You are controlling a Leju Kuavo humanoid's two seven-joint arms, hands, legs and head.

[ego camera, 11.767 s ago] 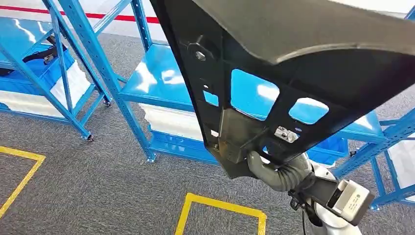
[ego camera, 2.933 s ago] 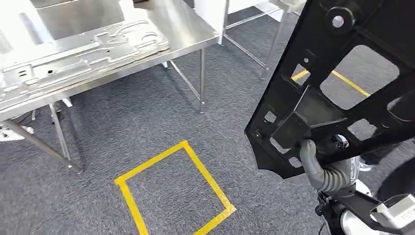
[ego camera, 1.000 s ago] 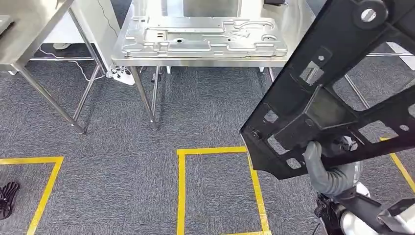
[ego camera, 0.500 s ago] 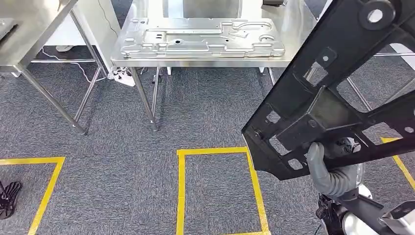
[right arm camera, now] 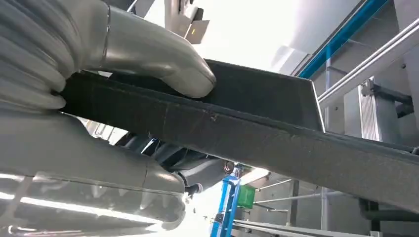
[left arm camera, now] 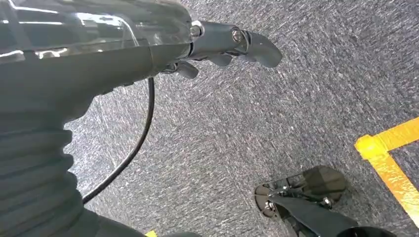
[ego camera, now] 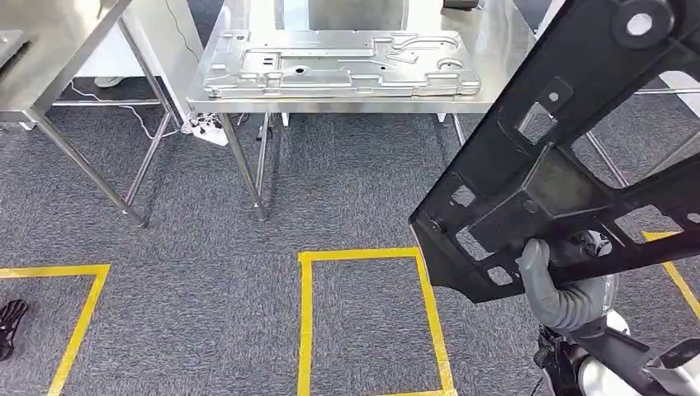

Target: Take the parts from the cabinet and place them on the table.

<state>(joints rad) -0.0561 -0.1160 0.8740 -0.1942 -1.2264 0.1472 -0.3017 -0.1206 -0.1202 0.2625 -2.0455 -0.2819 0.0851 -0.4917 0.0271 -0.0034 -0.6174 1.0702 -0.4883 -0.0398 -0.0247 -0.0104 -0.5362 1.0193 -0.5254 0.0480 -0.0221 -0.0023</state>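
Note:
A large black plastic panel [ego camera: 603, 82] with several cut-outs hangs tilted in the air on the right of the head view. My right hand [ego camera: 549, 285] grips its lower edge from beneath. In the right wrist view the thumb [right arm camera: 163, 64] presses on the panel's [right arm camera: 276, 138] thick rim, with the other fingers under it. Ahead stands a steel table [ego camera: 347, 105] bearing a stamped silver metal plate [ego camera: 338, 62]. My left hand [left arm camera: 217, 44] hangs over grey carpet with nothing in it, its fingers loosely apart.
A second steel table [ego camera: 49, 49] stands at the left. Yellow tape marks a square [ego camera: 307, 313] on the carpet before me and another at the far left [ego camera: 74, 322]. A white power strip [ego camera: 206, 130] with cables lies under the tables. My left hand shows at the left edge.
The view swung from the blue shelves to the steel tables as I turned. In the last second the scene barely shifted and the panel kept its height in my right hand.

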